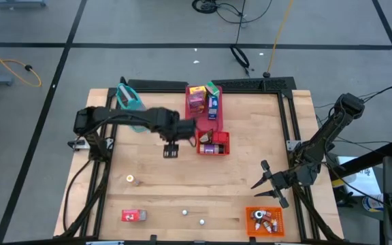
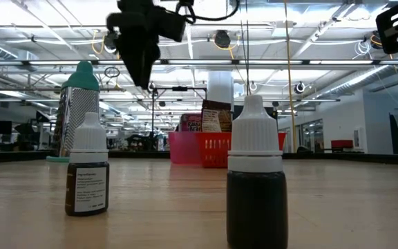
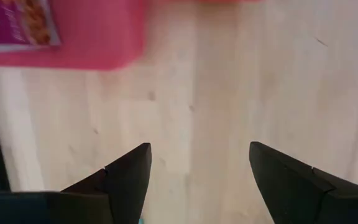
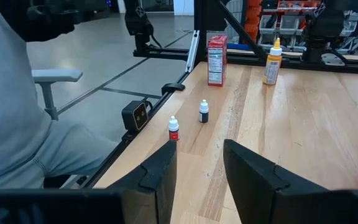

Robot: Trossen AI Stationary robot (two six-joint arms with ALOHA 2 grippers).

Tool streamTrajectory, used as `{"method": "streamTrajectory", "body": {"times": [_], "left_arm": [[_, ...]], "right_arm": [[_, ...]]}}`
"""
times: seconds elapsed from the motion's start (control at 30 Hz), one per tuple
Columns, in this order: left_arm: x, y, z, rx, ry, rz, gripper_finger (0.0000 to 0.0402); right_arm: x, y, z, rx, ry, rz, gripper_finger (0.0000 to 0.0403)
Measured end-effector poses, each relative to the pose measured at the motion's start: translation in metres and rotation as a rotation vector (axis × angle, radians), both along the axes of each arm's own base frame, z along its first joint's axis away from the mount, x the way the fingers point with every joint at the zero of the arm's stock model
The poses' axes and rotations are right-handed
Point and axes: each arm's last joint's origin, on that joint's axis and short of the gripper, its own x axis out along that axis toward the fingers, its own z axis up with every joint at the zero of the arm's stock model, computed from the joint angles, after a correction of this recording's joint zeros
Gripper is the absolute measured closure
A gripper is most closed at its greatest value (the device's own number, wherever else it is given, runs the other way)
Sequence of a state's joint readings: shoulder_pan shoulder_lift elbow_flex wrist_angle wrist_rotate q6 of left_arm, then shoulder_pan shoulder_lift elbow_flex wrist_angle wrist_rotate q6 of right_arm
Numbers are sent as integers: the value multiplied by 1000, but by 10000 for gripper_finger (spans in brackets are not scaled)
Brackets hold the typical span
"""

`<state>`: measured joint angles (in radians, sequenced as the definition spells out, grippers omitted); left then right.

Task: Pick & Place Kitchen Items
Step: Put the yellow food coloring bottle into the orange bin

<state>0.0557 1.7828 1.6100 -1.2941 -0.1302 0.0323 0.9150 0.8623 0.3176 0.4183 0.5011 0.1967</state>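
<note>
Because it holds nothing, the left gripper (image 1: pixel 171 151) hangs wide open beside the red tray (image 1: pixel 220 141) of cartons (image 1: pixel 197 99). Off at the edge, the right gripper (image 1: pixel 269 182) waits part open, empty too.

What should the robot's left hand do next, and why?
Probably move toward a loose item, such as the small yellow bottle, and come down over it. The left gripper hangs open and empty above bare wood beside the red trays, which already hold cartons, while the bottle and the red carton lie loose on the table. The right gripper waits near the orange bin.
</note>
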Motion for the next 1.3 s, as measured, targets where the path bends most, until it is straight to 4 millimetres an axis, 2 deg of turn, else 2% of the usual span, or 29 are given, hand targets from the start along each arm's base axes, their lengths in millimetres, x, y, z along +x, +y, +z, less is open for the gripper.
{"method": "streamTrajectory", "body": {"times": [0.2,0.5,0.67,0.93,1.3], "left_arm": [[-4,-43,0,23,31,-26,128],[-15,-89,0,67,38,20,128],[-28,-114,0,136,53,64,128],[-45,-157,1,180,-15,118,128],[-83,-203,3,262,-111,289,128]], "right_arm": [[0,0,0,-1,1,0,280],[0,0,0,-3,2,0,280],[0,0,0,-3,2,0,280],[0,0,0,-3,2,0,280],[0,0,0,-6,1,1,280]]}}
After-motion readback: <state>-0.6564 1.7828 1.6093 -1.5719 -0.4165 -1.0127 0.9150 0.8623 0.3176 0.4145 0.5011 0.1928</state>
